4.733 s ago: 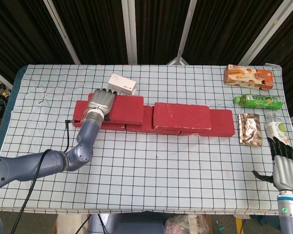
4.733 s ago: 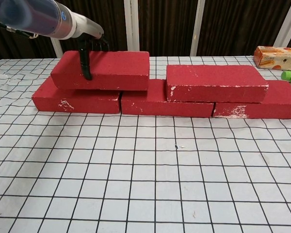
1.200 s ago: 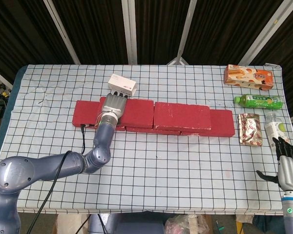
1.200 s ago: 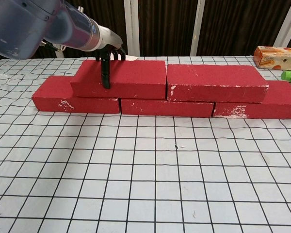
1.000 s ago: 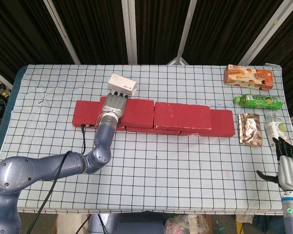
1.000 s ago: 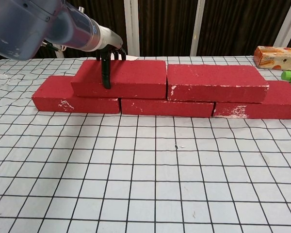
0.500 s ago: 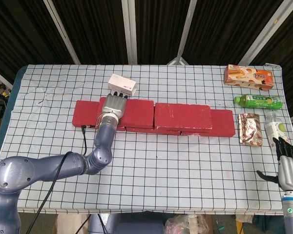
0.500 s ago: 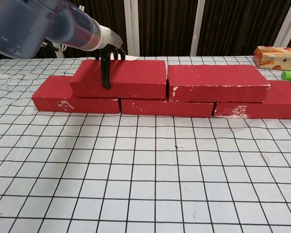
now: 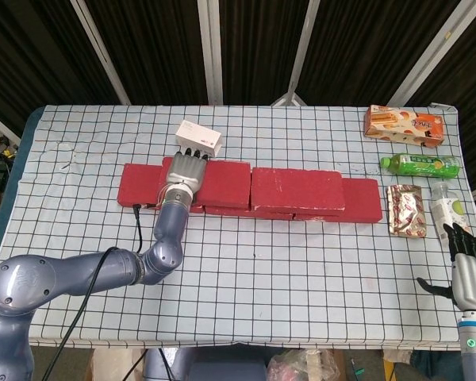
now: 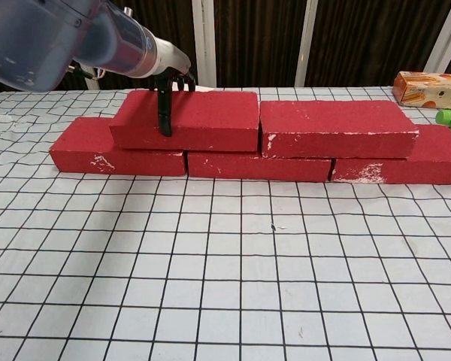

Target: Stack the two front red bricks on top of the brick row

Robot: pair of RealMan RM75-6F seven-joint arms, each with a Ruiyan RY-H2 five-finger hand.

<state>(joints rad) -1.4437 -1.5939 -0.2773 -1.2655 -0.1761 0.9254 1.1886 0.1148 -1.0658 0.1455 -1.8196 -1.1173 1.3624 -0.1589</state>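
Both upper bricks (image 10: 188, 119) now abut; left hand (image 9: 187, 171) still gripping

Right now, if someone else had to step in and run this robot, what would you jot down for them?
Left hand: gripping the upper left brick, fingers over its far edge, thumb down its front face.
Right hand: idle at the table's right front edge, fingers apart, holding nothing.
Bricks: both upper bricks sit on the brick row; the upper right brick lies end to end with the left one.
Done: stacking appears complete.
Left: release the left brick and draw the arm back.
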